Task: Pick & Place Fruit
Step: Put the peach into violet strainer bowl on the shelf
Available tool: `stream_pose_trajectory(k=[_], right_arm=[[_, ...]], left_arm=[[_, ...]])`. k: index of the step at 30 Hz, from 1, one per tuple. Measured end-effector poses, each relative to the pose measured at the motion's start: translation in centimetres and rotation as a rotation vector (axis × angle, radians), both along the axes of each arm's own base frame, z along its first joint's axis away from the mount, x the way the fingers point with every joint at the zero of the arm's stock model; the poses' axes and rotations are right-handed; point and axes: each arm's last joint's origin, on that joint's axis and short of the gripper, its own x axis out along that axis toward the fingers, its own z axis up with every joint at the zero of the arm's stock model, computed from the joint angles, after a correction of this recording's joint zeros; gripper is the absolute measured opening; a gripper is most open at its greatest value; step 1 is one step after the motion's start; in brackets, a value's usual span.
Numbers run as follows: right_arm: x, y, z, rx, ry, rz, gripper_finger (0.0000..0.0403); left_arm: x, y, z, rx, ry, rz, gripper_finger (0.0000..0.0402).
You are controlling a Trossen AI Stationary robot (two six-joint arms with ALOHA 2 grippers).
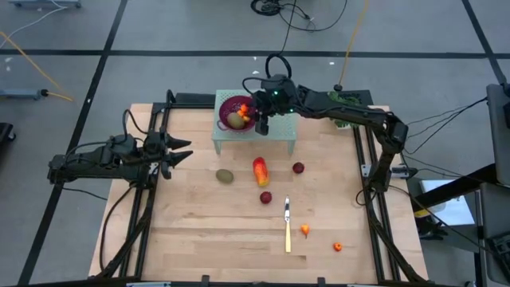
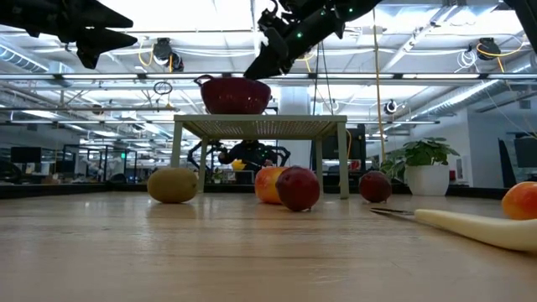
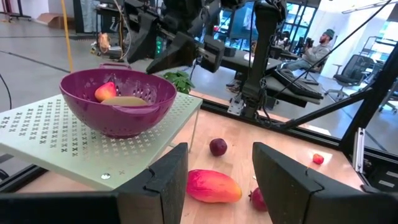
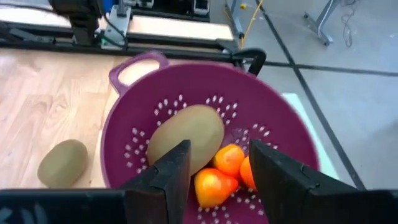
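Knife point(image 1: 287, 226) beside scattered fruit point(image 1: 260, 171)

A purple bowl point(image 4: 205, 118) with little holes holds a brown-green fruit point(image 4: 185, 135) and small orange pieces point(image 4: 229, 158) on a pale green stand point(image 1: 279, 127)

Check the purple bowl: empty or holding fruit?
Holding fruit. The purple bowl contains one brown-green oval fruit and small orange pieces; the right pincer hovers open above it.

The wooden desk point(image 1: 199, 231) carries a pale green perforated stand point(image 1: 279, 131) at its far edge. In front lie a brown-green oval point(image 1: 225, 175), a red-orange oblong point(image 1: 260, 170), two dark red balls point(image 1: 298, 168), a yellow-handled knife point(image 1: 288, 227) and two tiny orange pieces point(image 1: 305, 230).
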Motion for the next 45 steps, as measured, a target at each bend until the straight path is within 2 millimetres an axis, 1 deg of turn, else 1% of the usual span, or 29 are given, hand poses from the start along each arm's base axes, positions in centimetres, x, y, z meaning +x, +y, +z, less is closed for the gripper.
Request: stream_pose_trajectory(k=[4, 5, 8, 10, 12, 14, 16, 19, 20, 22, 25, 27, 33, 35, 40, 45], right_arm=[[-0.1, 0.4, 1.0, -0.031, -0.041, -0.017, 0.0156], [-0.5, 0.6, 1.3, -0.029, -0.037, -0.015, 0.0154], [-0.7, 1.6, 2.3, -0.040, -0.064, 0.004, 0.0140], [-1.1, 2.3, 3.1, -0.037, -0.070, 0.015, 0.0124], [-1.6, 3.0, 3.4, -0.019, -0.052, 0.024, 0.0103], [-1.6, 3.7, 3.8, -0.021, -0.064, 0.038, 0.0080], [-2.5, 4.3, 4.3, -0.009, -0.032, 0.046, 0.0054], [-2.9, 5.4, 5.0, -0.025, -0.028, 0.036, 0.0014], [-3.3, 5.7, 5.1, -0.028, -0.011, 0.031, 0.0007], [-3.8, 6.6, 5.3, -0.028, 0.025, 0.026, 0.0007], [-4.5, 8.0, 6.0, -0.031, 0.028, 0.039, 0.0010], [-5.1, 9.2, 6.5, -0.028, 0.036, 0.067, 0.0004], [-6.1, 13.1, 7.3, 0.025, 0.052, 0.157, 0.0002], [-6.9, 14.6, 7.3, 0.057, 0.098, 0.184, 0.0001], [-7.6, 18.0, 6.3, 0.166, 0.226, 0.220, 0.0001], [-8.5, 21.2, 5.5, 0.272, 0.316, 0.231, 0.0001]], left_arm=[[0.0, 0.0, 0.0, 0.001, 0.002, -0.001, 0.0182], [0.0, 0.0, 0.0, 0.003, 0.003, -0.002, 0.0182], [0.0, 0.0, -0.1, 0.004, 0.010, -0.003, 0.0182], [0.0, 0.0, -0.2, 0.002, 0.018, -0.003, 0.0182], [0.0, 0.0, -0.2, -0.005, 0.022, -0.003, 0.0182], [0.0, 0.0, -0.3, -0.006, 0.025, -0.005, 0.0182], [0.0, 0.0, -0.3, -0.007, 0.024, -0.011, 0.0182], [0.0, -0.1, -0.3, -0.008, 0.024, -0.031, 0.0182], [0.0, -0.1, -0.3, -0.009, 0.024, -0.035, 0.0182], [0.0, -0.1, -0.3, -0.006, 0.025, -0.046, 0.0182], [0.0, -0.2, -0.3, 0.001, 0.026, -0.055, 0.0182], [0.0, -0.2, -0.3, 0.002, 0.027, -0.056, 0.0182], [0.0, -0.2, -0.3, 0.014, 0.029, -0.058, 0.0182], [0.0, -0.2, -0.3, 0.024, 0.031, -0.059, 0.0182], [0.0, -0.2, -0.3, 0.040, 0.035, -0.061, 0.0182], [0.0, -0.2, -0.3, 0.043, 0.036, -0.061, 0.0182]])
